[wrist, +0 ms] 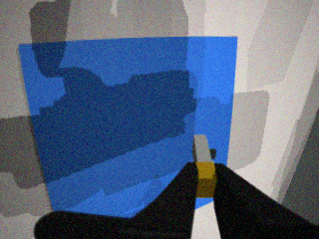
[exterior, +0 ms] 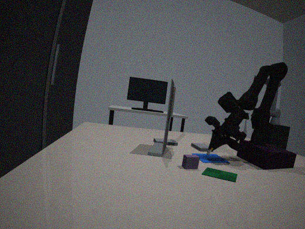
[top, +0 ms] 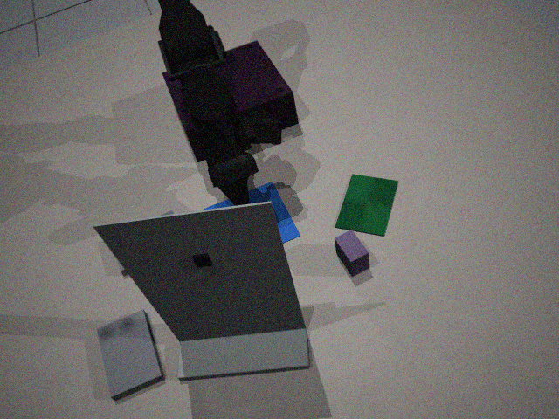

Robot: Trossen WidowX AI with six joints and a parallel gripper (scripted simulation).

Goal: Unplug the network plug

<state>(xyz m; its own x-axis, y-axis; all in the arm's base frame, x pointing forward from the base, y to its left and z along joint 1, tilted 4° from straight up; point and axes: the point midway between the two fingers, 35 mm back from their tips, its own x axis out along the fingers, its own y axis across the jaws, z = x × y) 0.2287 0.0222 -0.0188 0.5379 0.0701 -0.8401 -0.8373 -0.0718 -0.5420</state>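
Observation:
The plug, grey with a yellow part (exterior: 208,151) (wrist: 201,148), is pinched in my gripper (exterior: 211,149) (wrist: 203,170), which is shut on it. The plug is out of the socket and points down at a slant, low over the blue marked square (top: 291,230) (exterior: 216,160) (wrist: 125,60), near its edge towards the grey slab beyond it. I cannot tell whether its lower end touches the square. In the top view the plug is hidden behind the upright panel's top edge. The grey panel (top: 225,292) (exterior: 168,120) stands upright, with a dark socket (top: 202,260) showing from its back.
A purple block (top: 352,247) (exterior: 190,161) stands beside a green mat (top: 368,205) (exterior: 219,174). A grey slab (top: 128,356) lies beside the panel. Another grey slab (exterior: 200,147) lies beyond the blue square. The arm's dark purple base box (top: 259,76) (exterior: 268,156) is behind my gripper.

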